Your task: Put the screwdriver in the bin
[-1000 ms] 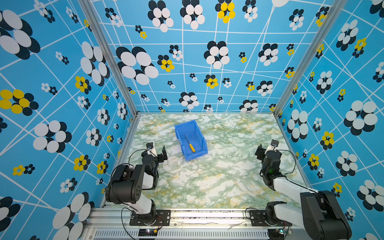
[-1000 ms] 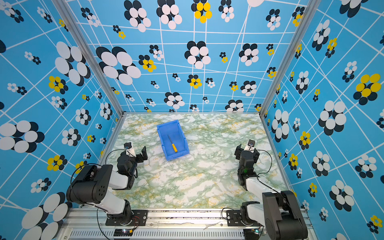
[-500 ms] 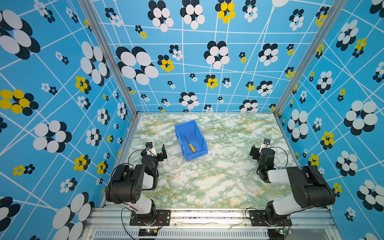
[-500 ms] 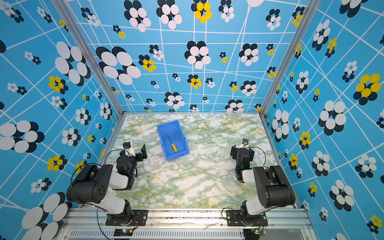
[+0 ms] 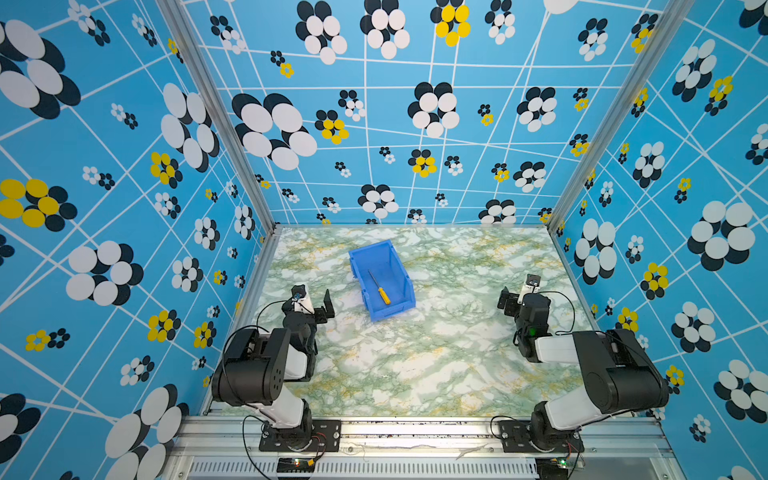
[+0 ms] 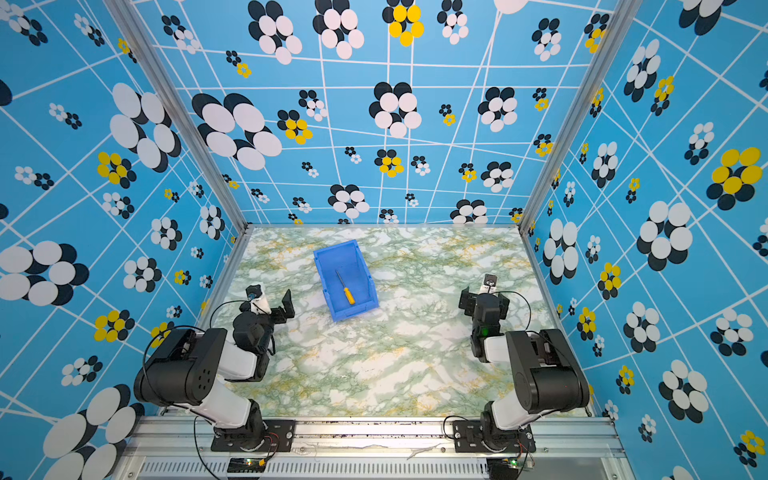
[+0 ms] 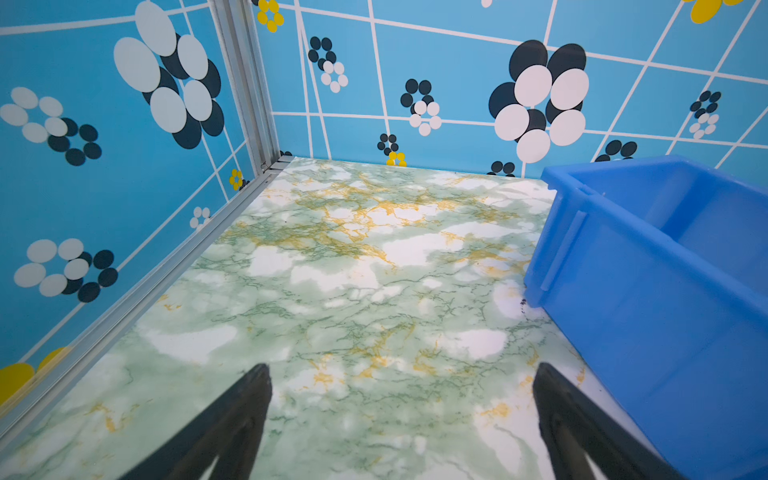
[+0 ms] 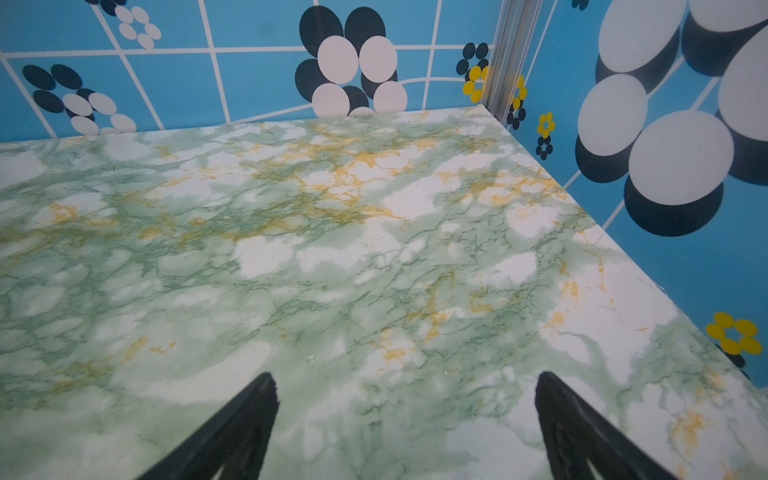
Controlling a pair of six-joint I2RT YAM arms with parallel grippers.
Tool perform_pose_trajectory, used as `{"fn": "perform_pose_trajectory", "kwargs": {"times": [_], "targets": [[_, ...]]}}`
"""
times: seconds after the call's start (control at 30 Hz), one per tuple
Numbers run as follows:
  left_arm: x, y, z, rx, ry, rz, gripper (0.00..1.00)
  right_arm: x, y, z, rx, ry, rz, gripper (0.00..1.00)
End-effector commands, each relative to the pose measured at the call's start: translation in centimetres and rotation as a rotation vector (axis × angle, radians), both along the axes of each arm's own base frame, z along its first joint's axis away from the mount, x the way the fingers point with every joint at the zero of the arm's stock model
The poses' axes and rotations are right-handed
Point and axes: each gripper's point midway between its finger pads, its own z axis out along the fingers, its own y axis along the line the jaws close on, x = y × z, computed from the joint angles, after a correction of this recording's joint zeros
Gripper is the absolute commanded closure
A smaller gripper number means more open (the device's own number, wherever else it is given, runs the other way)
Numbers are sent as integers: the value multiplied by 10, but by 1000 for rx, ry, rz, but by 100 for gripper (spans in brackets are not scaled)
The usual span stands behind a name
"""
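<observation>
So the screwdriver is already lying flat on the floor of the blue bin, yellow handle toward the near, lower lip and the thin dark shaft pointing off to the far left, same story in both top views. The bin sits on the green marble table, roughly mid-table and a bit toward the far side, turned at a slight angle. The left gripper has its jaws spread wide with nothing between them, just bare tabletop, and it's parked on the near left of the bin; in the left wrist view the bin's side wall comes up close beside one finger. The right gripper is spread wide too, nothing in it, way over on the right side and well apart from the bin
</observation>
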Motion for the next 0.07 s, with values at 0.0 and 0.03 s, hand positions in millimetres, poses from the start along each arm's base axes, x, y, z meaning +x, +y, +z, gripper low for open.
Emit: {"fn": "perform_pose_trajectory", "kwargs": {"times": [0.0, 0.03], "targets": [[-2, 2, -2, 6, -2, 14, 1, 6, -1, 8, -3, -19, 3, 1], [-3, 2, -2, 4, -2, 15, 1, 5, -1, 7, -5, -18, 2, 1]]}}
